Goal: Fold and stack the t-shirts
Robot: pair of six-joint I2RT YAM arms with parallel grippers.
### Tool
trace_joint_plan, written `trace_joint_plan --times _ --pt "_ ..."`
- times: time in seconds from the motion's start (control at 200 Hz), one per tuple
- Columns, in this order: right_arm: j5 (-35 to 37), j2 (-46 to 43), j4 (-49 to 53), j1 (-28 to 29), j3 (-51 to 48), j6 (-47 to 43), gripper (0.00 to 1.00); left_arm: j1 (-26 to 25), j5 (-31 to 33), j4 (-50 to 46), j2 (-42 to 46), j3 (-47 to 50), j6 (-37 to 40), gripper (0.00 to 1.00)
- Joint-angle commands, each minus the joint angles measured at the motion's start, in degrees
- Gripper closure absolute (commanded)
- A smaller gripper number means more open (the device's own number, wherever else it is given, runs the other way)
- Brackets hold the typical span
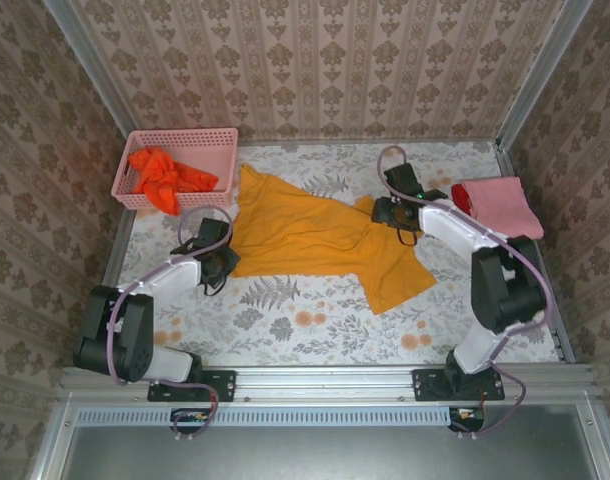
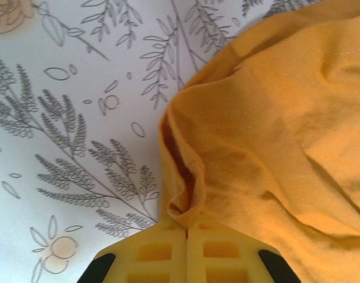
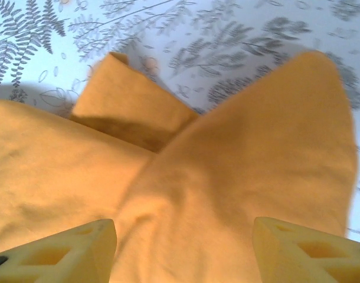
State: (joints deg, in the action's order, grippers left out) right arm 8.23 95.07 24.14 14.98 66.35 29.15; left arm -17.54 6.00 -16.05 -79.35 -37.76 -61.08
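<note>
Your left gripper (image 1: 221,262) is sitting at the left edge of the yellow t-shirt (image 1: 305,235). In the left wrist view, its two yellow fingers (image 2: 159,253) are pressing tight together. They are pinching a small fold of the yellow t-shirt's (image 2: 274,135) hemmed edge right at the tips of the left gripper (image 2: 186,227). The pinched cloth is standing up a little, and the rest is lying on the table (image 2: 68,118) with the grey fern print.

Your right gripper (image 1: 390,212) is sitting at the other side of the yellow t-shirt, near its top right corner. In the right wrist view, its fingers (image 3: 68,244) are standing wide apart. They are not squeezing anything. The yellow t-shirt (image 3: 227,177) is bunching up in soft humps under and between the tips of the right gripper (image 3: 183,239). One small flap is poking out onto the table (image 3: 239,35) behind it.

The yellow t-shirt is lying in the middle of the table (image 1: 285,310). It is spreading from near the pink basket (image 1: 200,150) down toward the right arm, and it is wrinkled, not folded.

The orange-red t-shirt (image 1: 165,178) is sitting in a crumpled heap inside the pink basket at the far left corner. The pink t-shirt (image 1: 500,205) is lying folded at the far right side of the table. The red t-shirt (image 1: 462,197) is peeking out at its left edge, touching it.
</note>
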Motion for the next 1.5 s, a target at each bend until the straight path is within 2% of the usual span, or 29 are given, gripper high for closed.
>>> trace_joint_plan --times 0.0,0.1,0.23,0.305,0.435,0.68,0.82,0.86,0.91,0.935,1.04,1.205,1.395,1.495 --pt "2.07 -8.81 -1.45 -3.76 -8.04 2.67 0.37 0.40 0.85 -0.30 2.97 1.95 -1.71 1.00" --pt "-1.40 -12.96 -2.88 -8.83 -14.88 4.50 0.43 0.48 1.59 -0.69 4.19 2.91 -2.19 1.00" --pt "-8.59 -12.02 -3.18 -13.17 -18.09 3.83 0.53 0.49 1.61 -0.81 3.90 2.80 -2.12 1.00" --pt "-10.53 -9.71 -2.06 -13.40 -17.47 3.18 0.60 0.48 1.09 -0.86 3.43 2.35 -1.94 1.00" --pt "-15.69 -6.02 -2.49 -13.32 -16.83 1.01 0.64 0.45 0.94 -0.84 3.24 2.08 -2.06 1.00" --pt "-17.47 -0.36 -3.34 -13.01 -15.45 -0.67 0.68 0.40 0.78 -0.94 3.32 2.08 -1.94 1.00" --pt "-19.79 1.37 -3.90 -12.87 -15.25 -0.57 0.74 0.41 0.81 -1.00 3.28 1.99 -1.82 1.00" --pt "-19.92 1.61 -3.50 -12.79 -15.07 -0.67 0.80 0.40 0.85 -0.87 3.28 1.91 -1.84 1.00" --pt "-19.85 1.51 -2.99 -12.79 -15.02 -0.67 0.98 0.41 0.81 -0.80 3.25 1.90 -1.76 1.00" --pt "-19.77 1.29 -2.77 -12.79 -15.10 -0.58 1.00 0.40 0.85 -0.80 3.29 1.90 -1.76 1.00" --pt "-18.10 -2.47 -1.36 -12.79 -16.12 0.27 1.00 0.45 0.75 -0.90 3.50 1.86 -1.68 1.00" --pt "-12.85 -18.23 4.69 -11.59 -20.85 6.00 1.00 0.47 1.55 -1.87 4.98 1.56 -1.23 1.00" --pt "-9.85 -33.37 15.81 -6.81 -24.28 13.12 1.00 0.53 1.54 -1.71 5.18 1.33 -1.41 1.00" --pt "-7.59 -39.05 20.21 -2.36 -26.16 19.39 1.00 0.58 1.33 -1.78 5.16 0.99 -1.15 1.00"
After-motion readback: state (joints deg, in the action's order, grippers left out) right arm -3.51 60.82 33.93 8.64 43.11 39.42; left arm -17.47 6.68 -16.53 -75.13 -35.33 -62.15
